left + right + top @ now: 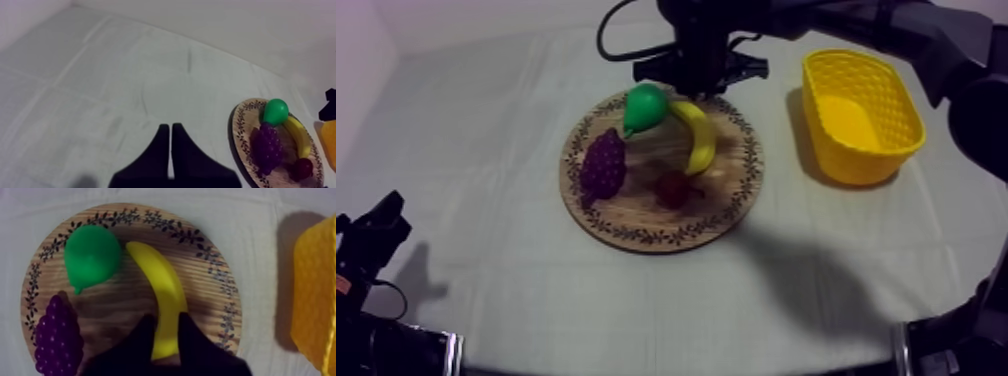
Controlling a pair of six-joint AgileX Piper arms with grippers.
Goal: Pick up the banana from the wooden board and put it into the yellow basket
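Well, in the top view the wooden board (736, 200) lies in the middle of the table. The banana (698, 135) is on its far half, next to the pear (644, 108), and the grapes (603, 166) and the small red fruit (673, 188) are nearer. The right gripper (696, 88) hangs over the banana's far end, likely because that end is easiest to reach from its side. The yellow basket (861, 115) waits just beside the board on that same side, so the trip should be short. The left gripper (374, 232) sits low at its own edge, well apart from the fruit and out of the way. In the left wrist view its fingers (160, 155) are pressed together with nothing in them, and the board is off to one side. In the right wrist view the right gripper's two black fingers (192, 343) sit one on each side of the banana's end, but still above it, so they are not pinching it. The banana looks to rest on the board, and the rest of it stretches away from the fingers, beside the pear.
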